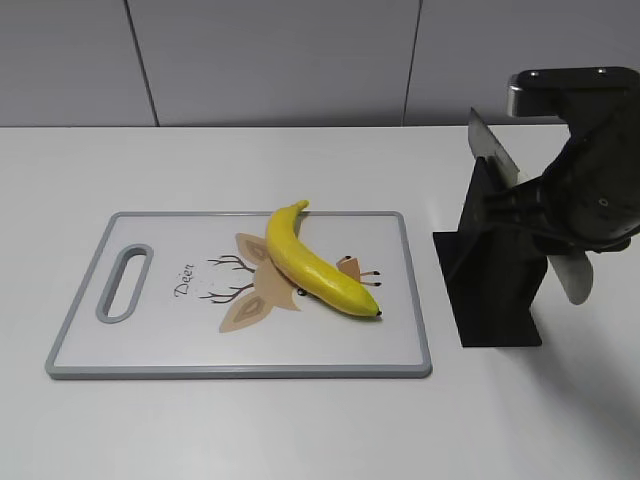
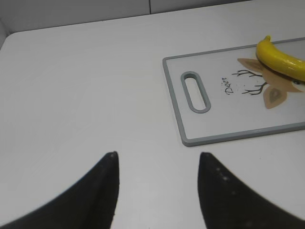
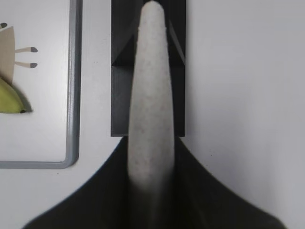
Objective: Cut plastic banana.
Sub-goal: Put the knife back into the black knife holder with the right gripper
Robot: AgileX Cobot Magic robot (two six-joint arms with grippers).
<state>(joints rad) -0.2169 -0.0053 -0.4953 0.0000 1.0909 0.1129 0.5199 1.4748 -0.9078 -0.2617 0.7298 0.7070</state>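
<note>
Exterior view: the plastic banana (image 1: 316, 266) lies diagonally on the cutting board (image 1: 150, 340), over its deer print, dark tip toward the board's right edge. It sits well left of the right gripper (image 1: 520, 205), which is closed on the pale handle of a knife (image 1: 491, 145) above the black knife stand (image 1: 495, 285) just beside the board. The right arm (image 1: 590, 180) reaches in from the right edge, its wrist tilted, the knife's blade angled up and back. In the right wrist view the knife handle (image 3: 151, 95) runs between the jaws over the stand (image 3: 119, 71). The left gripper (image 2: 157, 191) hovers over bare table (image 2: 71, 95), jaws spread wide, with the board (image 2: 176, 109) and banana (image 2: 281, 59) well apart, ahead and to its right.
</note>
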